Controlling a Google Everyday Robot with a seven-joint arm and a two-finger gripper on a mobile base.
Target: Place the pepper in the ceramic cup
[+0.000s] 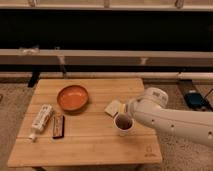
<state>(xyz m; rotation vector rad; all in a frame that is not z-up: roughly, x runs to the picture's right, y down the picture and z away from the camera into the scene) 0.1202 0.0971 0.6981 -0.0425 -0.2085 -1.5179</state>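
Wooden worktop [90, 140]. Cup [123, 124] upright near right edge, dark reddish interior; pepper not separately made out. Claw [129, 111] just above and beside cup rim, at end of white arm [170, 119] from right; cannot tell finger state. Orange bowl [72, 97] left-centre. Tube [41, 119] and dark bar [59, 126] far left.

The cup [123, 124] stands right of the bowl [72, 98] on the table [95, 145]. The gripper [116, 108] sits just behind the cup; bar [58, 126] and tube [41, 119] lie left.
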